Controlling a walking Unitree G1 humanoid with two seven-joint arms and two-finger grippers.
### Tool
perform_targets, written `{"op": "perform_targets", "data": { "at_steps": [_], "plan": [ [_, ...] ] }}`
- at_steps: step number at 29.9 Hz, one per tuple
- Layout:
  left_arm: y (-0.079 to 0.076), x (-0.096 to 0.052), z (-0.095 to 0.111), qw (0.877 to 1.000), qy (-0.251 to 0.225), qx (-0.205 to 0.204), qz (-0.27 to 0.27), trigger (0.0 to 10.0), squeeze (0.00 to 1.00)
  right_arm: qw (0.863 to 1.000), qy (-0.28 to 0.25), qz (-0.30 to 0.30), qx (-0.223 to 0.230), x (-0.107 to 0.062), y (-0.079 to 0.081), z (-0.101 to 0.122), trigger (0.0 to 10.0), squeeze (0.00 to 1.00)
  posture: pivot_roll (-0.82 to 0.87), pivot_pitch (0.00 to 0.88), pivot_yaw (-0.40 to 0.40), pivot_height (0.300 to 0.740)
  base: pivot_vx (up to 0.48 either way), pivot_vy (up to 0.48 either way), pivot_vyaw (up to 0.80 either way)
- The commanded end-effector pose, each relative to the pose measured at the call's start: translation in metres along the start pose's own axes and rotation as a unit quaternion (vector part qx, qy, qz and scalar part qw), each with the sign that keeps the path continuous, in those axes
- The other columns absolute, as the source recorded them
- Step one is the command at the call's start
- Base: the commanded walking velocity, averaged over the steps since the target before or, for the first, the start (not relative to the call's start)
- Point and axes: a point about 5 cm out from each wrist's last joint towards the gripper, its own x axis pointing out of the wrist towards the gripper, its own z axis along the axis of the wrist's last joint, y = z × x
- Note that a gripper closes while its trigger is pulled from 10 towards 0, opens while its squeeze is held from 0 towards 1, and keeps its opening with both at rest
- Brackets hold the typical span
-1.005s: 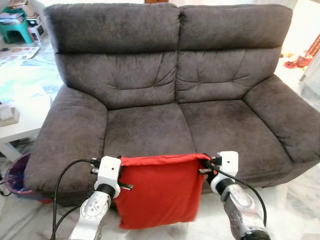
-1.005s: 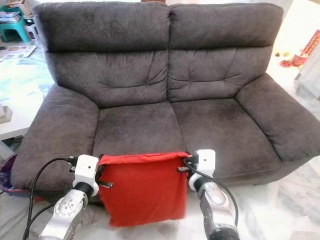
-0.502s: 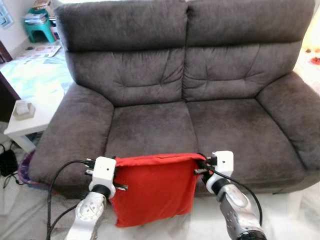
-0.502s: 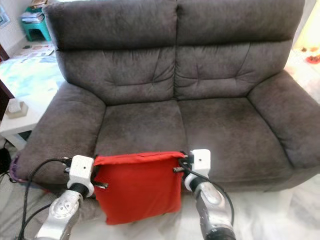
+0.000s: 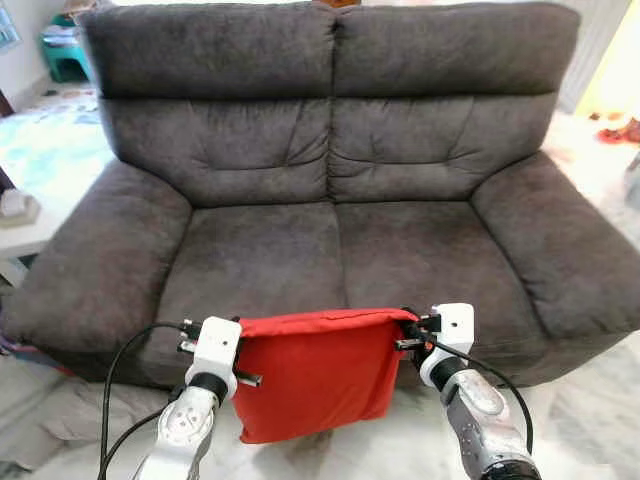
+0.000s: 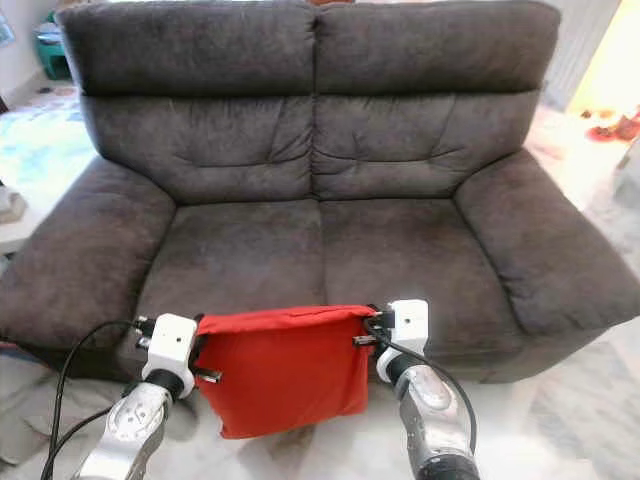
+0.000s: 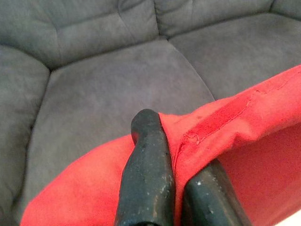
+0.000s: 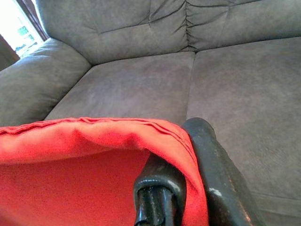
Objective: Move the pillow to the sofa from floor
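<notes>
The red pillow (image 5: 315, 375) hangs stretched between the two claws, held up off the floor (image 5: 590, 420) just in front of the sofa (image 5: 330, 190). The left claw (image 7: 176, 162) is clamped on the pillow's upper corner on its own side, the cloth pinched between its two black fingers (image 7: 148, 179). The right claw (image 8: 188, 174) grips the opposite upper corner the same way (a fold of red fabric sits between its fingers (image 8: 218, 169)). The pillow's top edge runs nearly level from one claw to the other, and the rest droops below them. Beyond both claws lies the grey seat cushion (image 5: 270, 260), with the backrest further off. A white bench (image 5: 22, 235) stands out past the left claw, beside the sofa's armrest.
</notes>
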Motion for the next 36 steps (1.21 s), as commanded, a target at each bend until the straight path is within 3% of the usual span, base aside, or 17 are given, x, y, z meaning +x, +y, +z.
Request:
{"op": "perform_targets", "data": {
  "at_steps": [1, 18, 21, 36],
  "plan": [
    [0.0229, 0.0013, 0.0111, 0.999, -0.027, 0.004, 0.041, 10.0, 0.0, 0.999, -0.037, -0.024, -0.002, -0.0006, -0.0103, 0.015, 10.0, 0.0, 0.15, 0.071, 0.041, 0.74, 0.0, -0.401, 0.0],
    [0.022, 0.0018, 0.0089, 0.999, -0.023, 0.005, 0.037, 10.0, 0.0, 0.999, -0.039, -0.038, -0.002, 0.0001, -0.0159, 0.0182, 10.0, 0.0, 0.15, 0.041, 0.035, 0.74, 0.0, -0.395, -0.04],
    [0.0231, 0.0023, 0.0092, 0.999, -0.023, -0.004, 0.044, 10.0, 0.0, 0.998, -0.04, -0.039, -0.002, 0.0005, -0.0159, 0.0191, 10.0, 0.0, 0.15, 0.046, 0.035, 0.74, 0.0, 0.0, -0.8],
    [0.0274, -0.0013, 0.0083, 0.998, -0.025, -0.015, 0.061, 10.0, 0.0, 0.999, -0.04, -0.03, -0.005, 0.0002, -0.0128, 0.0175, 10.0, 0.0, 0.15, 0.066, 0.031, 0.74, 0.0, 0.0, 0.0]
  ]
}}
